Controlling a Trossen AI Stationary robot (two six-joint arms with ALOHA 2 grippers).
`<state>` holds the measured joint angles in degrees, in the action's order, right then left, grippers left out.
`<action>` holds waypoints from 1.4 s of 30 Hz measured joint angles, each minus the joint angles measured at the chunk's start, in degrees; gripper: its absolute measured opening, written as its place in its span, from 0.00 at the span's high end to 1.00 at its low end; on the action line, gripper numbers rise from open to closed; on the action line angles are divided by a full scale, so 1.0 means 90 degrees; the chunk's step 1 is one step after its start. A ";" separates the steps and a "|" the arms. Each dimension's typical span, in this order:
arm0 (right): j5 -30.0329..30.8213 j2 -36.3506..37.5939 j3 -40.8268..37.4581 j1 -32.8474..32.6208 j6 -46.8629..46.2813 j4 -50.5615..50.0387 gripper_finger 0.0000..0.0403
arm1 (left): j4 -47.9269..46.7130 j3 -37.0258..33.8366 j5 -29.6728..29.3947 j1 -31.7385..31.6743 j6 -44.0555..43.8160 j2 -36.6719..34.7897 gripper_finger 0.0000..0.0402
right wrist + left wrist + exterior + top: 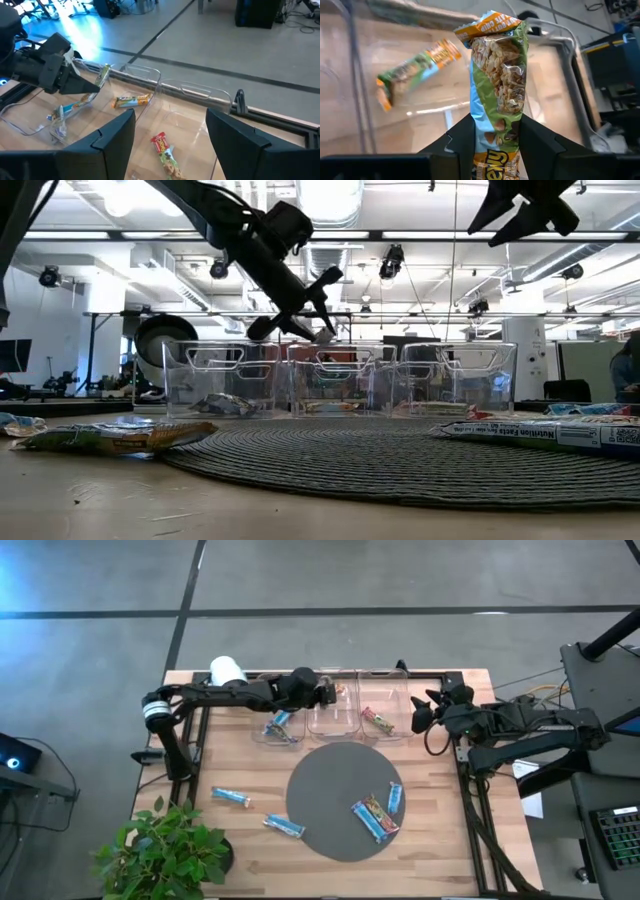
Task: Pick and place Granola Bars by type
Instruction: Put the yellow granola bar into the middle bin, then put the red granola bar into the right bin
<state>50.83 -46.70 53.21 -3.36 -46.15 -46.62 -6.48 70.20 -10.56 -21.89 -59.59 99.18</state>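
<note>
My left gripper [325,692] hangs over the middle clear bin [335,718] at the table's far side, shut on a green-and-tan granola bar [497,80] with orange ends. A matching bar [415,72] lies flat on that bin's floor. The left bin holds a blue bar [280,724], the right bin a reddish bar [377,721]. Two blue bars [370,821] [395,797] and a tan-green one [381,808] lie on the grey round mat [320,790]. Two more blue bars [232,797] [285,827] lie on the wood. My right gripper [170,115] waits open beside the right bin. My left gripper pinches the green-and-tan bar between its two fingers [465,137] on the lower part [495,142] of the wrapper, near one end. The bar runs along the fingers and most of it sticks out past their tips. It is lifted clear above the middle bin, seen from the side as bar [103,75].
Three clear bins [340,380] stand in a row along the far edge. A potted plant [165,850] sits at the near left corner, a white roll [228,670] at the far left. Black frame rails [470,810] run along the table's sides.
</note>
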 joint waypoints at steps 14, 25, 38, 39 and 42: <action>0.0042 -0.0002 0.0000 0.0000 -0.0007 0.0011 0.42 | 0.0003 0.0134 -0.0246 0.0182 0.0641 -0.0019 0.48; -0.0955 -0.0022 0.0000 -0.0002 0.0944 -0.0028 0.42 | -0.0965 0.0204 0.1483 0.1200 0.2751 -0.0691 0.37; -0.2743 -0.1408 -0.0039 0.0000 0.1630 0.0294 0.42 | -0.4023 -0.0004 0.1163 0.4038 0.3671 -0.0900 0.37; -0.2894 -0.1549 -0.0039 0.0005 0.1720 0.0424 0.42 | -0.4133 -0.0051 0.1113 0.4149 0.3662 -0.0889 0.37; -0.3522 -0.1962 -0.0039 -0.0001 0.1983 0.0813 0.42 | -0.4359 -0.0223 0.1073 0.4418 0.3491 -0.0882 0.37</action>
<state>19.13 -64.36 52.86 -3.36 -28.30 -39.30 -45.71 68.19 -0.91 17.87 -28.17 91.24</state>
